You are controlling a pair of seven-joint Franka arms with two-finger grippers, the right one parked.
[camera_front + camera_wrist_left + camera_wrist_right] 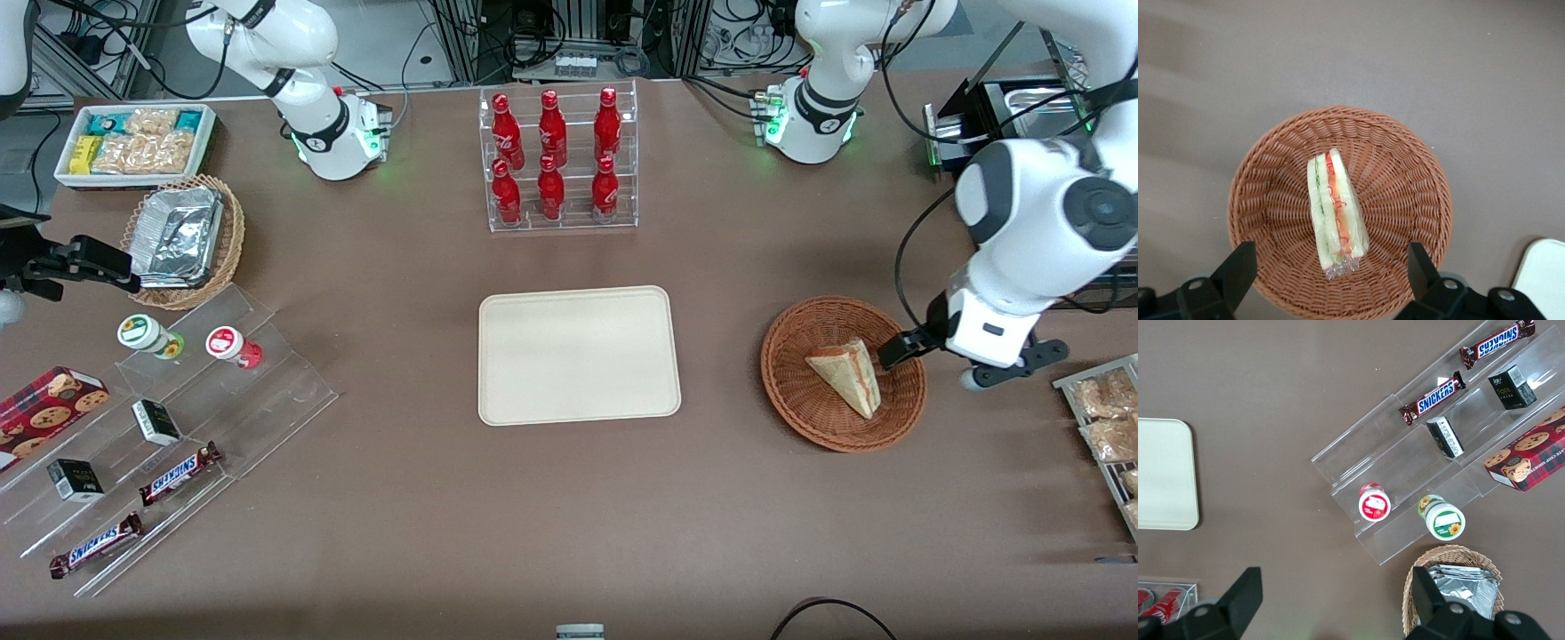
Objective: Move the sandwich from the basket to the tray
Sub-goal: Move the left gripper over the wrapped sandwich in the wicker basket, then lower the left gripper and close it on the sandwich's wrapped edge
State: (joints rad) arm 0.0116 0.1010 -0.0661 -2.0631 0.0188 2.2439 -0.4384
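Observation:
The sandwich (849,373) lies in the reddish-brown wicker basket (800,391), a pale wedge in clear wrap. In the left wrist view the sandwich (1335,210) shows its red and green filling stripes near the middle of the basket (1405,180). My left gripper (971,351) hangs above the basket's rim on the working arm's side. The gripper (1330,257) is open, its black fingers (1238,270) wide apart and holding nothing, well above the sandwich. The cream tray (578,356) lies bare at the table's middle, beside the basket toward the parked arm's end; a corner of the tray (1545,273) shows in the wrist view.
A clear rack of red bottles (560,160) stands farther from the front camera than the tray. A rack of snack packets (1107,427) sits at the working arm's end. A clear stepped shelf with candy bars (178,471), a foil-filled basket (182,240) and a white snack bin (133,142) lie toward the parked arm's end.

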